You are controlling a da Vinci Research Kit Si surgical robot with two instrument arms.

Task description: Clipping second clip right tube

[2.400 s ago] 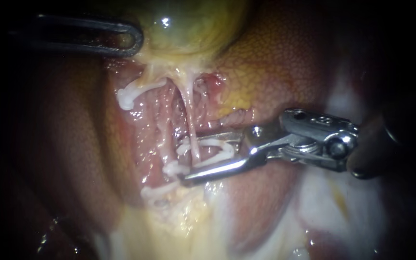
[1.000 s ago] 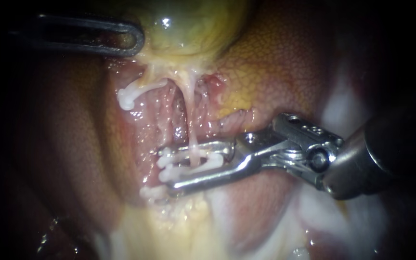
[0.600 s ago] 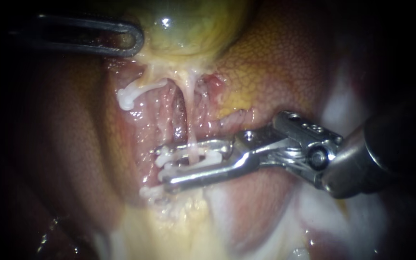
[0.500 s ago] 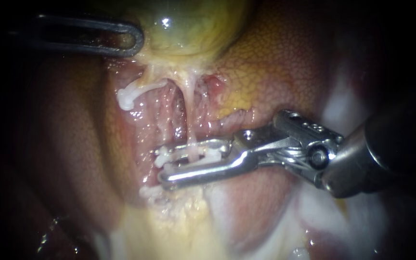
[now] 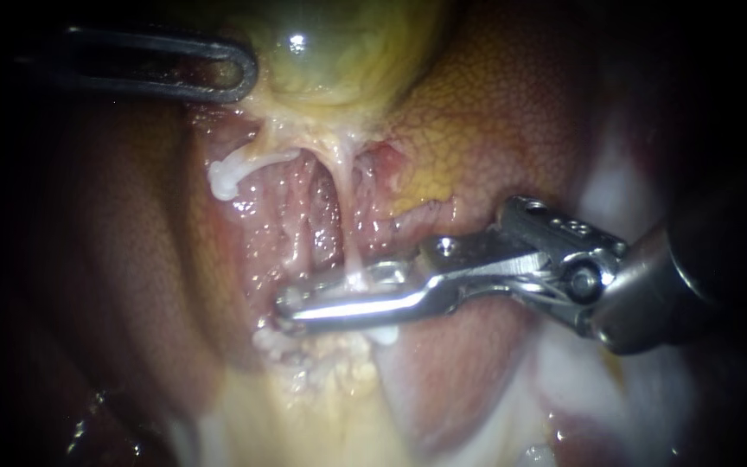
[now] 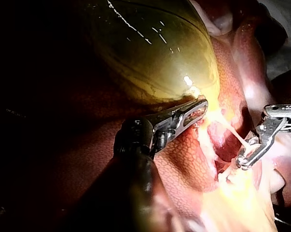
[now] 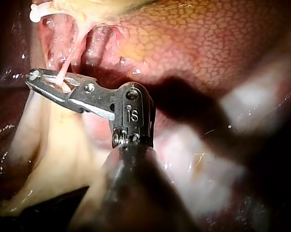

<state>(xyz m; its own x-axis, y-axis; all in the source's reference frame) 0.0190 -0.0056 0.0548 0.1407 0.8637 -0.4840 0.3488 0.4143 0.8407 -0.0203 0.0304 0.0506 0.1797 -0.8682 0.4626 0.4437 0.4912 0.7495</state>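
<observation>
Steel right claw [image 5: 292, 310] is clenched on the clip [image 5: 382, 335] around the right tube [image 5: 344, 220]; next, I judge, release and withdraw gently.

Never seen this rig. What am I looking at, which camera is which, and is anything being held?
It is a surgical robot working on a pig's liver and greenish gallbladder laid out on a bench. The wide picture comes from the endoscope, close over the tissue. The other two come from cameras on each arm, each looking along that arm's own instrument. The left instrument lies against the gallbladder's lower edge. The right instrument has its jaws shut on the tube, a thin pale strand running down from the gallbladder. A separate white clip sits off to the side, nearer the gallbladder.
</observation>
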